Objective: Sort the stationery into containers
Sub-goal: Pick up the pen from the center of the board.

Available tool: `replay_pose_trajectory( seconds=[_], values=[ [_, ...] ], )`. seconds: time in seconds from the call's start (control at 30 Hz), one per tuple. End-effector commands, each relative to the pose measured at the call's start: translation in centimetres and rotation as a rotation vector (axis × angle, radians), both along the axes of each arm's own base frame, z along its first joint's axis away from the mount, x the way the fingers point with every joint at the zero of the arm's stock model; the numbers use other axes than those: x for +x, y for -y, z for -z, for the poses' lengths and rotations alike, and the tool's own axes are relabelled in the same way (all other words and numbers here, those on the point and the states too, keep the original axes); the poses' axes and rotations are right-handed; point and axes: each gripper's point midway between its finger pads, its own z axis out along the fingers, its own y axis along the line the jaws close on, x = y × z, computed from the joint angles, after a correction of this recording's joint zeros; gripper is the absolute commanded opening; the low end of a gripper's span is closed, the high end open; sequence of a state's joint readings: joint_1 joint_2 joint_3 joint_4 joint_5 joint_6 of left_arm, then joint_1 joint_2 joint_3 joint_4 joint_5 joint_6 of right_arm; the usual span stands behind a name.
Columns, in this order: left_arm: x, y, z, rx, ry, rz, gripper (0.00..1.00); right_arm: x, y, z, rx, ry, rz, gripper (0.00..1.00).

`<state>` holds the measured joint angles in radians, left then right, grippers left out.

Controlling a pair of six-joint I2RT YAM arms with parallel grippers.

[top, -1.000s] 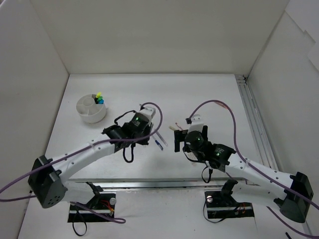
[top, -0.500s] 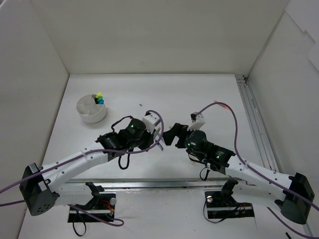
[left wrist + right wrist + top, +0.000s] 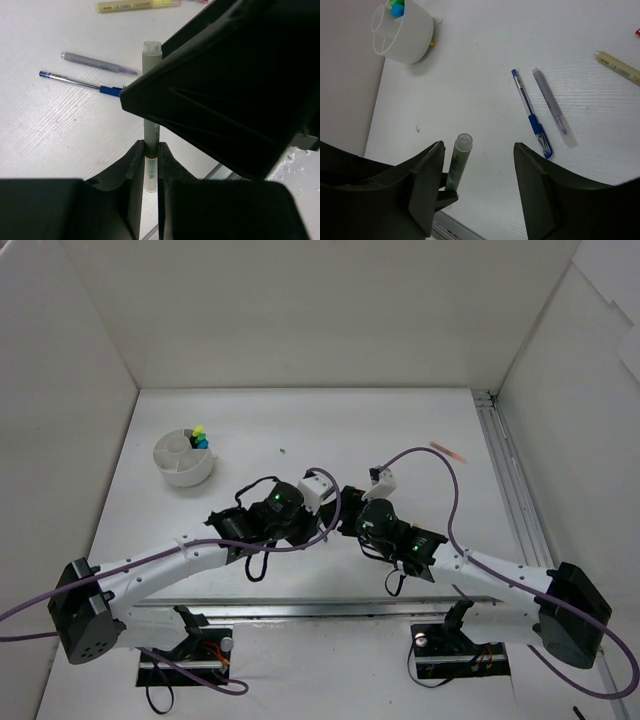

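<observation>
Left wrist, slim cylindrical grey-green pen, pinched in matte black left hand

Grey-green pen, blue pen, wht tub.

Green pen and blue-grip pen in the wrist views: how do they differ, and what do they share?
The green pen is clamped in the left gripper; the blue-grip pen lies loose on the table. The green pen has a thicker, pale grey-green barrel; the blue-grip pen is thin and silvery with a blue grip. Both are pens outside the white tub.
</observation>
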<state>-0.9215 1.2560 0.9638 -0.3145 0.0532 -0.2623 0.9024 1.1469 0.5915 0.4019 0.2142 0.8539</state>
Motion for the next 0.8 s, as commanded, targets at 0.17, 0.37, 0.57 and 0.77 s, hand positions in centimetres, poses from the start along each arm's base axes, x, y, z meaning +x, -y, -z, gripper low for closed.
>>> replay_pose_trajectory(
  seconds=[0.17, 0.37, 0.57, 0.77],
  values=[
    [0.7, 2.7, -4.3, -0.133, 0.082, 0.047, 0.00, 1.9, -1.6, -3.9, 0.142, 0.050, 0.049, 0.34],
    [0.9, 2.6, -4.1, -0.122, 0.079, 0.039, 0.09, 2.0, -0.8, -4.0, 0.144, 0.056, 0.084, 0.00],
    [0.5, 1.1, -4.9, -0.147, 0.128, 0.018, 0.74, 1.9, 0.6, -4.7, 0.134, 0.059, 0.120, 0.00],
    [0.0, -0.6, -3.7, -0.143, 0.140, -0.022, 0.82, 1.6, 2.4, -6.0, 0.184, 0.032, 0.161, 0.00]
  ],
)
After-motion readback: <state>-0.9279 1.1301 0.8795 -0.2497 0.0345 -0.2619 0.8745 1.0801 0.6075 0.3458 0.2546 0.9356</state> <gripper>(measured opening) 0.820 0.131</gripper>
